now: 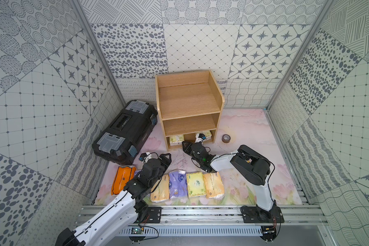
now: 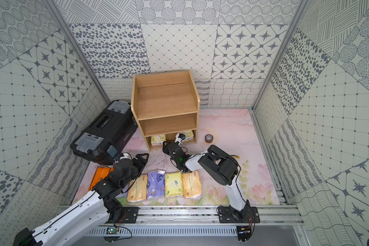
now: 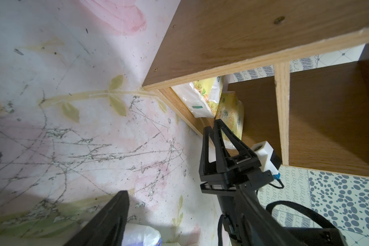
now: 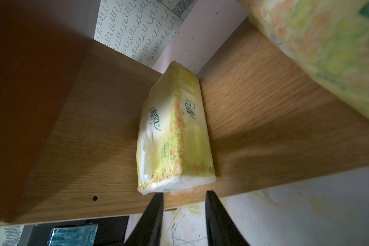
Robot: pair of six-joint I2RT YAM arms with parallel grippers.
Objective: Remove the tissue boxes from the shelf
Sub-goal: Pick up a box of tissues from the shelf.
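Note:
The light-wood shelf [image 1: 188, 106] holds two pale green-yellow tissue boxes on its bottom tier, a left one [image 1: 176, 139] and a right one [image 1: 208, 134]. My right gripper [image 4: 184, 193] is closing at that tier's front edge. Its fingertips stop just short of the left pack's [image 4: 175, 132] near end, with nothing between them. Several more packs lie in a row on the floor: orange [image 1: 121, 179], peach [image 1: 160, 189], lavender [image 1: 177, 184], green-yellow [image 1: 196, 184] and peach [image 1: 213, 185]. My left gripper [image 1: 158, 158] hovers open and empty above the row's left end; both of its fingers [image 3: 113, 213] show in the left wrist view.
A black toolbox [image 1: 126, 132] lies right against the shelf's left side. A grey tape roll [image 1: 225, 138] sits on the floor to the shelf's right. Patterned walls close in three sides, and the metal rail [image 1: 200, 215] carrying both arm bases runs along the front.

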